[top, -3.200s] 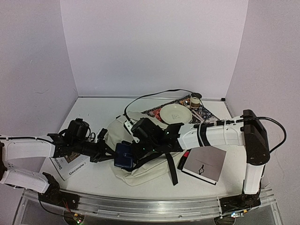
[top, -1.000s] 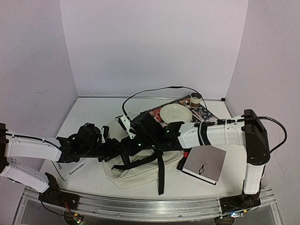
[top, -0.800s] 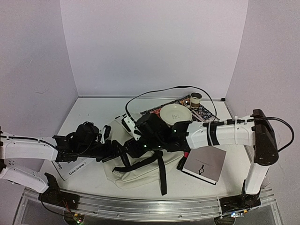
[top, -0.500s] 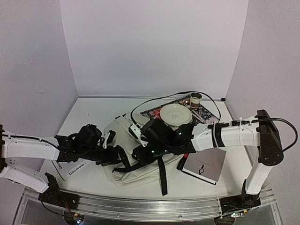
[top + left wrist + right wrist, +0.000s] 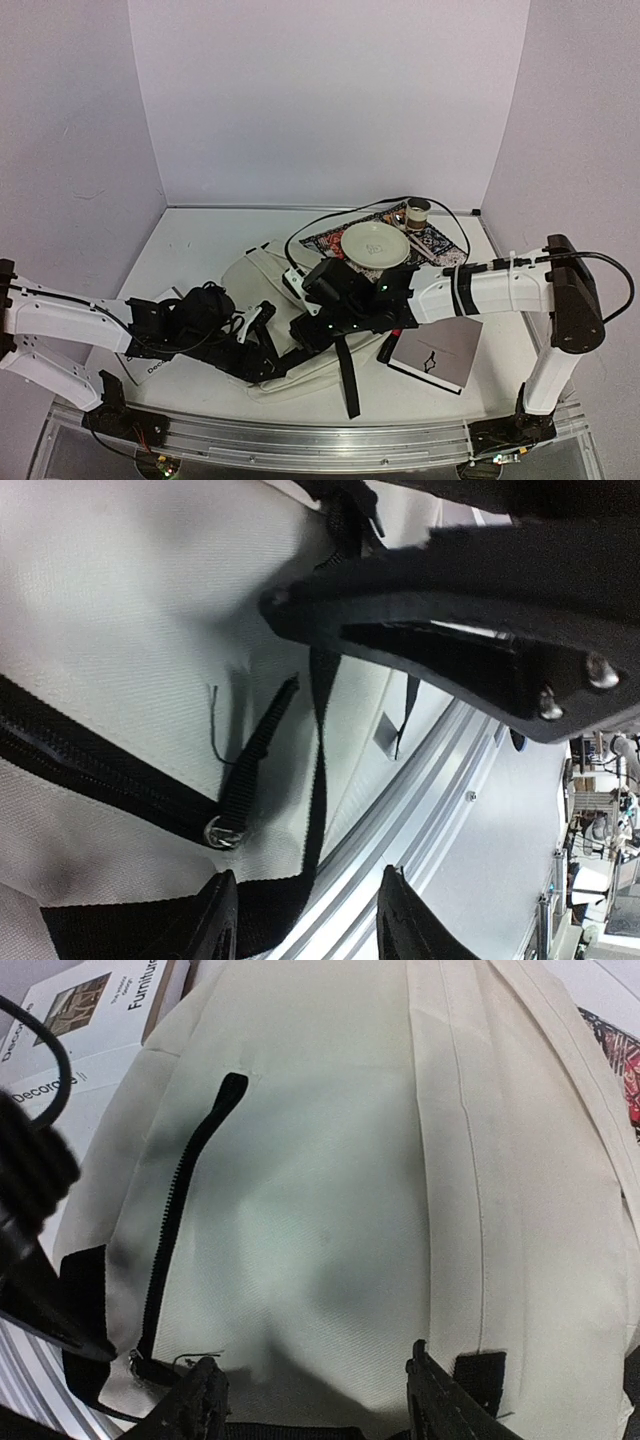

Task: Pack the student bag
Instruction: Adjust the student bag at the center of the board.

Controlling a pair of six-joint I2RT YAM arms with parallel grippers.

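Observation:
The student bag lies flat in the middle of the table, cream with black straps. My left gripper sits low at the bag's near edge. In the left wrist view it stands open, with a black strap running down beside its left finger. My right gripper hovers over the bag's middle. In the right wrist view it is open above plain cream fabric, holding nothing. A black zipper runs down the bag's left side.
A cream plate rests on a patterned mat at the back, with a cup behind it. A white booklet lies right of the bag and a magazine left of it. An aluminium rail lines the near edge.
My right gripper has drawn back to the right and opened wider. My left arm has slid right and nearer, along the bag's front edge. The navy wallet seen earliest no longer shows.

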